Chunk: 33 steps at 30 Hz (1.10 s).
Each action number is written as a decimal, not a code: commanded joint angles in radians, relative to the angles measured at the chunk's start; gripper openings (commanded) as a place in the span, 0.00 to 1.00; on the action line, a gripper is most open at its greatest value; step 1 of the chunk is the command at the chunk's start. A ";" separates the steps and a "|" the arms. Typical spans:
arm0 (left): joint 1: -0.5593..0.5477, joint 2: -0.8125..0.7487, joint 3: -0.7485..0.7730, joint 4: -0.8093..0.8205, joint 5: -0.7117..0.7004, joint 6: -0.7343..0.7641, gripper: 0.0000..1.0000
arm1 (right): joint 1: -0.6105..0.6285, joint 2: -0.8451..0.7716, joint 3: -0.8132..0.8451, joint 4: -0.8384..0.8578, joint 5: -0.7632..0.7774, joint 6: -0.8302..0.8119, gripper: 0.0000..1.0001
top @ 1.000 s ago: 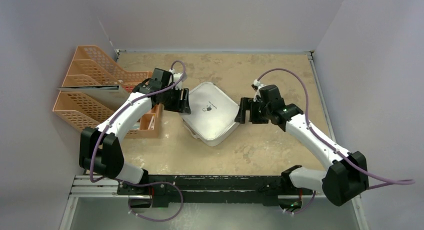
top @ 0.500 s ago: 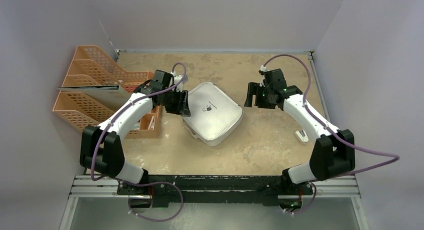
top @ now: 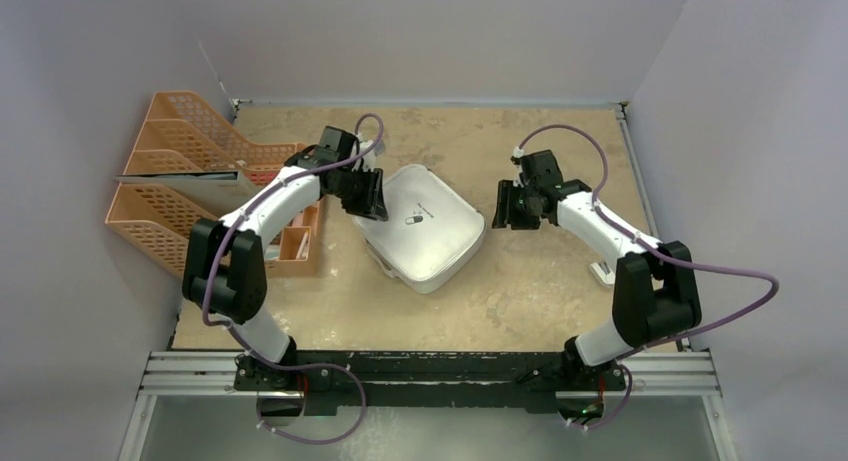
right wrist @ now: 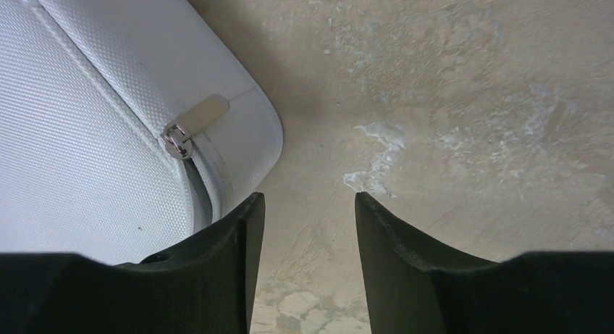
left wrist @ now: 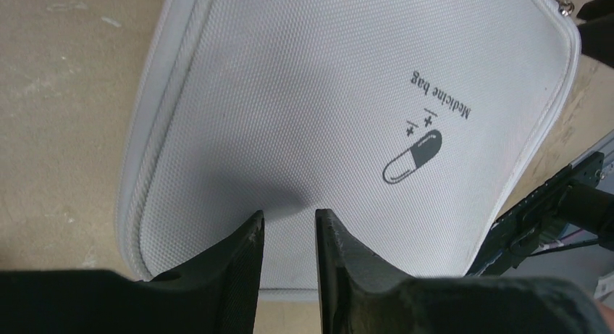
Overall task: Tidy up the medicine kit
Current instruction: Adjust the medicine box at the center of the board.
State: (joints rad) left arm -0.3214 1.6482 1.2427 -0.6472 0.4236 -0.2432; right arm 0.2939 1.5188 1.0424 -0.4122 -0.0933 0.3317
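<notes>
Where the left gripper [left wrist: 289, 216] hangs over the medicine kit [left wrist: 326, 95], its two jaws stand close together with a narrow slot between them. Nothing sits in that slot. The tips point at the textured lid, on the side away from the pill logo [left wrist: 411, 155]. A soft shadow lies on the fabric just ahead of them. Whether the tips touch the lid cannot be told.

The right gripper [right wrist: 308, 203] has its jaws spread, with bare table [right wrist: 470, 95] showing between them. It grips nothing. Its left-hand finger [right wrist: 217, 261] stands just beside a rounded corner of the medicine kit. The metal zip pull [right wrist: 195, 117] lies on that corner, against the zip seam.

From above, the medicine kit [top: 425, 226] lies with its lid up near the middle of the table [top: 540, 281], turned corner-on to the arms. The left gripper [top: 368, 196] is over its rear left edge. The right gripper [top: 505, 206] is just off its right corner. Orange mesh trays [top: 190, 181] stand at the table's left side, behind the left arm.
</notes>
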 commanded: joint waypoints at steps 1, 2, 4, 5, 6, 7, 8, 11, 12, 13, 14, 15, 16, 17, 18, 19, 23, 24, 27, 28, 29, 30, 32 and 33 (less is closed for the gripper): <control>0.000 0.075 0.089 0.022 -0.030 0.018 0.30 | -0.001 0.014 -0.044 0.081 -0.076 -0.009 0.51; 0.000 0.093 0.102 0.021 -0.033 0.022 0.29 | 0.002 0.017 -0.048 0.090 -0.089 -0.008 0.51; 0.000 0.126 0.136 0.019 -0.032 0.029 0.29 | 0.007 0.022 -0.053 0.099 -0.111 -0.010 0.51; 0.000 0.139 0.154 0.012 -0.030 0.031 0.29 | 0.014 0.021 -0.057 0.107 -0.115 -0.013 0.51; 0.000 0.148 0.174 0.000 -0.028 0.034 0.29 | 0.023 0.015 -0.062 0.114 -0.117 -0.015 0.50; -0.001 0.154 0.199 -0.017 -0.029 0.036 0.29 | 0.030 0.012 -0.069 0.120 -0.117 -0.013 0.51; -0.001 0.155 0.218 -0.036 -0.032 0.039 0.29 | 0.036 0.011 -0.073 0.122 -0.115 -0.012 0.50; -0.001 0.120 0.253 -0.072 -0.054 0.039 0.34 | 0.037 0.008 -0.077 0.112 -0.099 -0.005 0.50; -0.001 0.098 0.254 -0.081 -0.062 0.040 0.36 | 0.039 0.004 -0.077 0.111 -0.094 -0.002 0.50; -0.001 0.075 0.250 -0.087 -0.073 0.041 0.38 | 0.038 0.001 -0.076 0.106 -0.090 -0.001 0.50; 0.000 0.050 0.241 -0.088 -0.085 0.041 0.40 | 0.037 -0.003 -0.075 0.101 -0.083 0.001 0.50; -0.001 0.028 0.231 -0.091 -0.097 0.041 0.42 | 0.037 -0.009 -0.072 0.090 -0.073 0.004 0.50; -0.001 0.009 0.222 -0.098 -0.108 0.042 0.43 | 0.037 -0.013 -0.071 0.071 -0.069 0.013 0.50; -0.001 -0.008 0.212 -0.106 -0.119 0.042 0.45 | 0.037 -0.018 -0.071 0.050 -0.069 0.036 0.50; 0.000 -0.022 0.200 -0.110 -0.128 0.044 0.46 | 0.036 -0.026 -0.072 0.042 -0.053 0.042 0.50; 0.000 -0.037 0.184 -0.109 -0.139 0.044 0.47 | 0.036 -0.035 -0.075 0.035 -0.034 0.049 0.50; 0.002 -0.051 0.149 -0.118 -0.178 0.059 0.54 | 0.037 -0.072 -0.085 0.003 -0.001 0.094 0.51; 0.003 -0.046 0.157 -0.127 -0.200 0.065 0.57 | 0.036 -0.082 -0.082 -0.011 0.006 0.101 0.52; 0.018 -0.034 0.185 -0.127 -0.228 0.072 0.61 | 0.036 -0.127 -0.094 -0.049 0.061 0.165 0.56; 0.019 -0.029 0.188 -0.106 -0.218 0.069 0.63 | 0.036 -0.142 -0.102 -0.059 0.085 0.191 0.57; 0.019 -0.022 0.191 -0.080 -0.202 0.066 0.64 | 0.035 -0.156 -0.108 -0.067 0.090 0.207 0.58; 0.019 -0.007 0.200 -0.064 -0.187 0.063 0.65 | 0.034 -0.171 -0.111 -0.079 0.108 0.221 0.58; 0.020 0.035 0.233 -0.060 -0.167 0.064 0.66 | 0.034 -0.199 -0.110 -0.102 0.103 0.235 0.58; 0.021 0.057 0.250 -0.068 -0.160 0.068 0.66 | 0.035 -0.217 -0.111 -0.104 0.096 0.236 0.58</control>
State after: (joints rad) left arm -0.3080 1.6386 1.4223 -0.7532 0.2386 -0.1932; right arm 0.3271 1.3647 0.9401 -0.4522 -0.0402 0.5003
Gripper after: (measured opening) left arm 0.655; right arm 0.577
